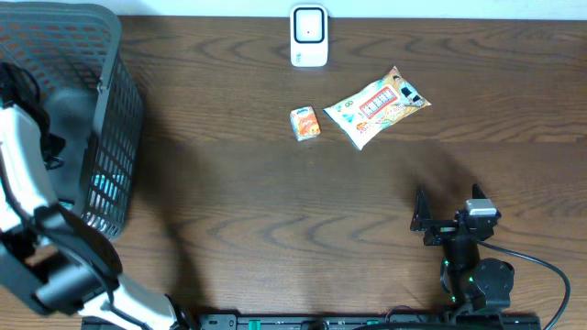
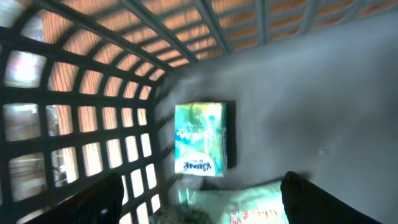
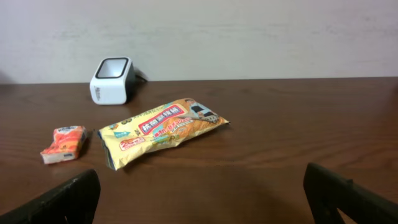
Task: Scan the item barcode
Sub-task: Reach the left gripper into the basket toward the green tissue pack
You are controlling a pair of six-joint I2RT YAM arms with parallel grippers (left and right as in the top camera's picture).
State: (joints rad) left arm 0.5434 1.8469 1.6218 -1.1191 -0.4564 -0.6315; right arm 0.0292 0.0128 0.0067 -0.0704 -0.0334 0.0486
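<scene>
Tissue pack [image 2: 200,139] just ahead of your open left pincer [image 2: 204,194] looks light, soft and slick-wrapped, so pinch across its long edges gently; right pincer [image 3: 205,198] gapes empty too.

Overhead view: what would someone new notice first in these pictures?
The black mesh basket fills the left edge, with the left arm inside it, over a teal packet. Mid-table lie a yellow snack bag and a small orange packet, near the white scanner at the far edge.

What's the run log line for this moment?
left gripper open in basket over teal packet | right gripper open, empty | scanner untouched
</scene>
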